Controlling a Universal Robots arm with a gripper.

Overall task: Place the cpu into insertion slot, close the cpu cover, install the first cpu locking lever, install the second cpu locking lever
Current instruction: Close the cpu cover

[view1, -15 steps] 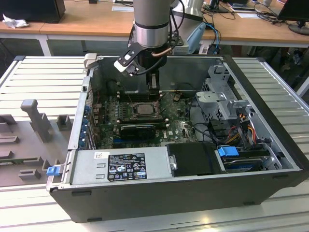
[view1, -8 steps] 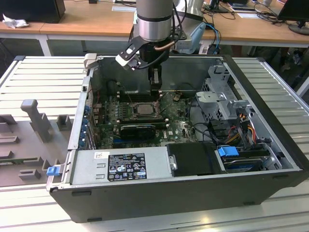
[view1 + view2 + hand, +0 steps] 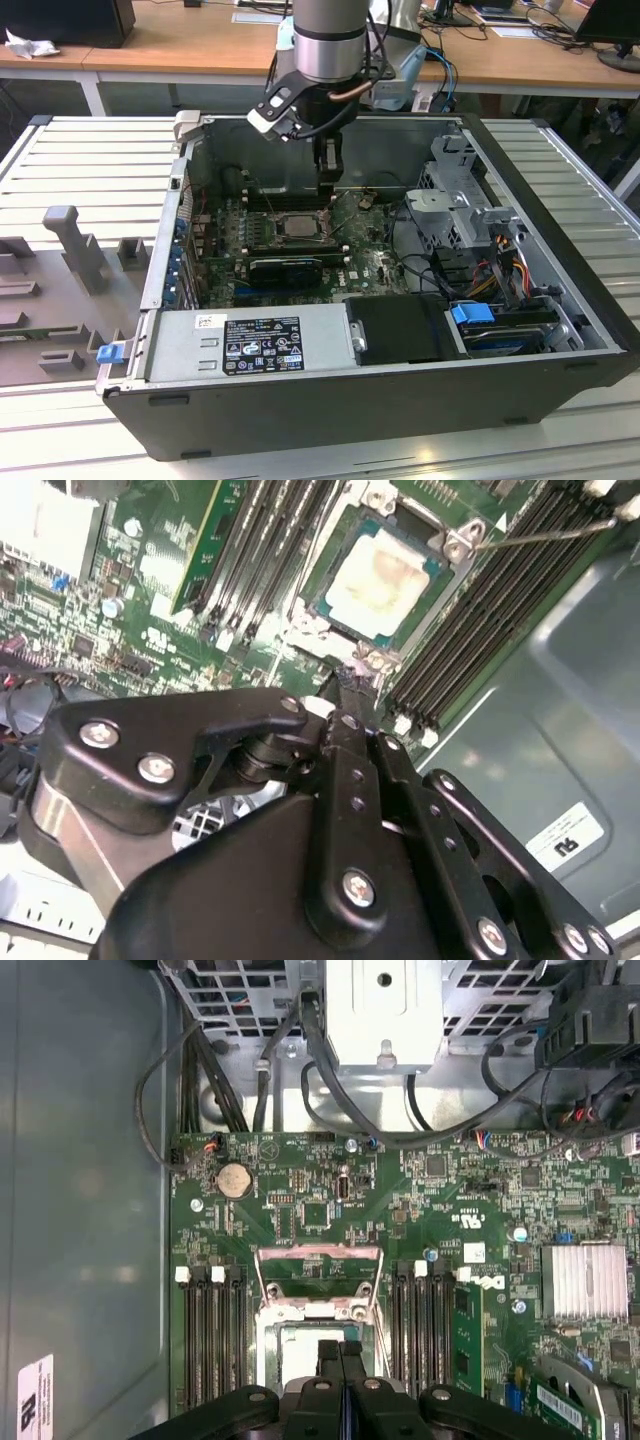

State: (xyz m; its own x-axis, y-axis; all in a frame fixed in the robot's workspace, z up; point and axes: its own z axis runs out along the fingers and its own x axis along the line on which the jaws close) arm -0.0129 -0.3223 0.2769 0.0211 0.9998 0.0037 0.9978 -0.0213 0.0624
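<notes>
The cpu (image 3: 385, 575) lies flat in the insertion slot (image 3: 330, 602), its pale silver top smeared with paste; it also shows in the exterior view (image 3: 300, 226). The cpu cover (image 3: 320, 1252) is swung up and open beyond the socket, its square window showing green board. A thin wire locking lever (image 3: 545, 533) stands raised beside the socket. My gripper (image 3: 352, 675) is shut with nothing between its fingers. Its tips hover just over the socket's near edge, next to the cpu (image 3: 300, 1355). In the exterior view the gripper (image 3: 328, 185) hangs inside the case over the motherboard.
Black memory slots (image 3: 205, 1340) flank the socket on both sides. A black finned card (image 3: 285, 268) lies in front of it, the drive cage (image 3: 450, 200) and cables to the exterior view's right. The power supply (image 3: 250, 345) fills the case's front. A grey fixture (image 3: 75, 240) stands outside.
</notes>
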